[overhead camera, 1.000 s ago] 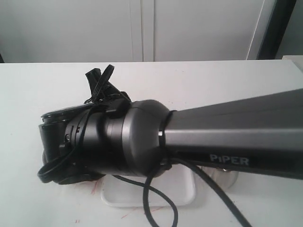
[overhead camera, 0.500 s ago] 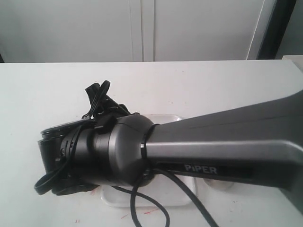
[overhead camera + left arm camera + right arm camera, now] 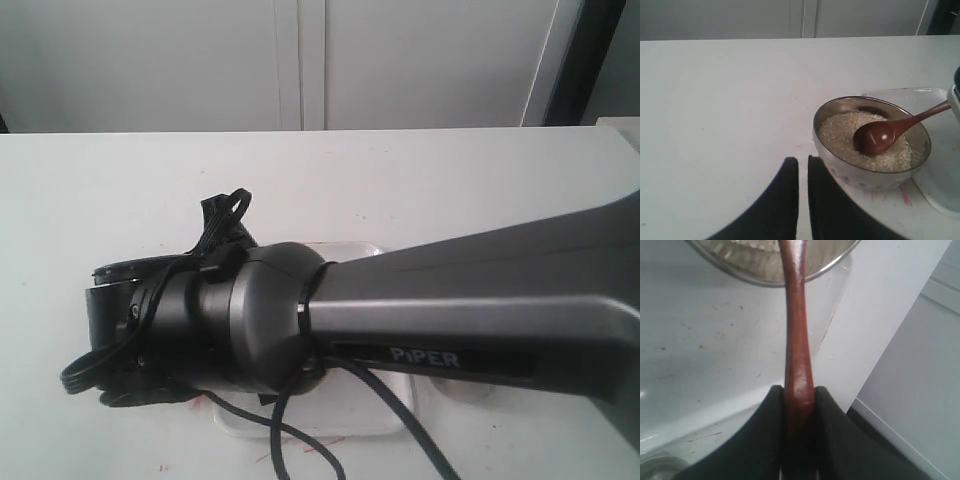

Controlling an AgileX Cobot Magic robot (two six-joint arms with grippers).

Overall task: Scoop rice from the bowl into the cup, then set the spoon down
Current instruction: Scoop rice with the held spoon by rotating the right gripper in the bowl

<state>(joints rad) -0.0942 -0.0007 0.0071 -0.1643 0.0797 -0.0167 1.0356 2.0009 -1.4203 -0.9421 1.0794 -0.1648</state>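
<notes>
A: Pinched in the right pincer (image 3: 799, 391): the spoon (image 3: 796, 335), gripped near the handle's far end, jaws tight on either side. Pressed almost together and holding nothing: the left pincer (image 3: 802, 164), hovering over the tabletop (image 3: 715, 100) just beside the bowl (image 3: 840, 167).

B: Handling?

A: Judged stiff, light, smooth-finished wood, liable to twist in so narrow a grip once loaded. Best kept level. Loose, dry rice (image 3: 837, 132), apt to spill at any tilt.

B: Whereabouts of the spoon's head?

A: Lying on the rice inside the bowl, no grains showing on it. Seen only from the left wrist. Same view: a white tray (image 3: 940, 192) beside or under the bowl, cannot tell which.

B: Other views?

A: Right wrist gives the grip itself, plus a stretch of bowl rim. Exterior blocked by the right arm (image 3: 470, 300), with bowl and spoon hidden behind it. No cup made out for certain anywhere.
</notes>
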